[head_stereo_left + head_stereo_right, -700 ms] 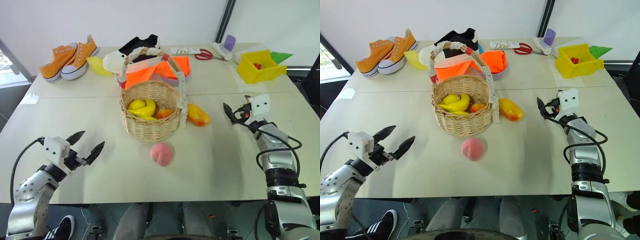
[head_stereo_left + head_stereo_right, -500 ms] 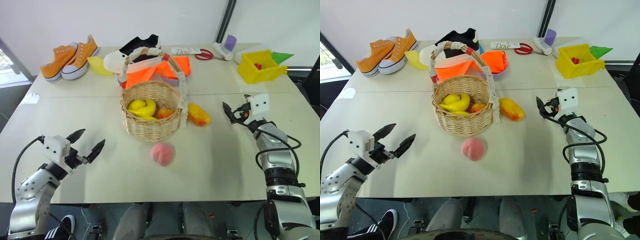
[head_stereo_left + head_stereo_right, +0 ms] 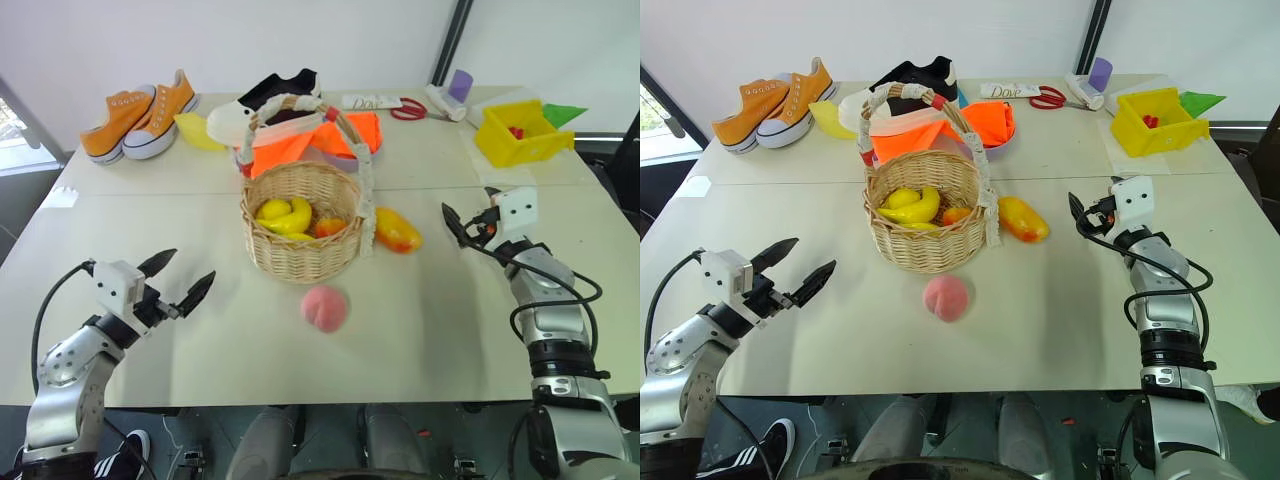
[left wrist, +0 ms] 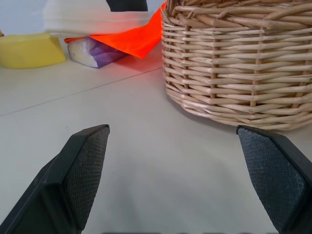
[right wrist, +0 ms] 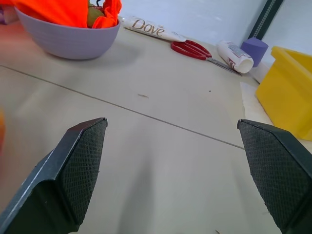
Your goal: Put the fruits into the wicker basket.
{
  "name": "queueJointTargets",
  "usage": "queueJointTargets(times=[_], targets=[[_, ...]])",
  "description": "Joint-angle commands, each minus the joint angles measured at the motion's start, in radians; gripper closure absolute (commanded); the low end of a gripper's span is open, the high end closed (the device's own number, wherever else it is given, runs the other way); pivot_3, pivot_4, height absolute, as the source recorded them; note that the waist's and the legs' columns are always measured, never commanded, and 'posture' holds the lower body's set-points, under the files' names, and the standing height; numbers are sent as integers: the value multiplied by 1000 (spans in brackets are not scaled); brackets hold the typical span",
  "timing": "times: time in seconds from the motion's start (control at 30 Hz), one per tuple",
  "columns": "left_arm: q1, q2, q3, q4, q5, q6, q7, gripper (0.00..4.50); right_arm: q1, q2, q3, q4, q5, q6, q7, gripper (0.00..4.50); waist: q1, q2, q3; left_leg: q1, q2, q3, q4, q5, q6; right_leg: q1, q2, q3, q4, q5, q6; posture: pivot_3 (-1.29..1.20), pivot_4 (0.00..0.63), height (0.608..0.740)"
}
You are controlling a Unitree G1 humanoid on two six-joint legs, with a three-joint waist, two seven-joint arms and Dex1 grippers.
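The wicker basket [image 3: 300, 240] stands mid-table with yellow bananas [image 3: 283, 215] and a small orange fruit [image 3: 328, 227] inside. A red-orange mango [image 3: 397, 230] lies on the table against the basket's right side. In front of the basket a pink peach [image 3: 324, 307] rests alone. My left gripper [image 3: 190, 266] is open low over the table, left of the basket and pointing at it; its wrist view has the basket's woven wall [image 4: 239, 63] close ahead. Right of the mango, my right gripper [image 3: 460, 220] is open with nothing between its fingers.
Along the back of the table are orange sneakers [image 3: 140, 115], a black-and-white shoe [image 3: 265, 100], an orange cloth in a purple bowl [image 5: 68, 39], red scissors [image 5: 192, 48], a purple cup [image 3: 460, 85] and a yellow plastic box [image 3: 520, 132].
My left gripper has edged a little towards the basket. The right gripper has shifted slightly left towards the mango. The fruits and basket have not moved.
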Motion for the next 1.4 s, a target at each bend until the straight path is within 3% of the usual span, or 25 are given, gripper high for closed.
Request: queueJointTargets(times=[0.03,0.73,0.97,1.1,1.23,1.4], targets=[[-14,7,7,-16,-26,0,-10,0,3,0,-16,-58,19,0,5,43,0,0,0,0,0,0,0,0,0,0,0,0,0,0,0,0,150,740],[-23,9,-9,-9,-49,-35,-103,0,42,16,-34,-130,55,4,17,43,0,0,0,0,0,0,0,0,0,0,0,0,0,0,0,0,150,740],[-1,27,17,-12,-101,-55,-184,0,399,-67,-55,-585,288,198,236,43,10,1,1,-1,0,-1,-1,-1,0,0,-1,0,-1,-1,-1,0,150,740],[37,44,7,-51,-148,-43,-259,0,512,-153,-30,-729,288,278,296,43,-6,2,0,-1,0,0,-1,-1,0,1,-1,1,-1,-2,-3,0,150,740],[67,68,-6,-84,-172,-35,-326,0,438,-168,-3,-708,217,287,260,43,-7,2,0,0,2,2,0,-1,0,4,-1,2,-1,-2,-4,0,150,740],[83,103,-14,-134,-190,-1,-355,0,251,-180,100,-684,160,441,227,43,1,2,1,-1,2,3,0,-1,0,0,-2,2,-4,-2,-4,0,150,740]])
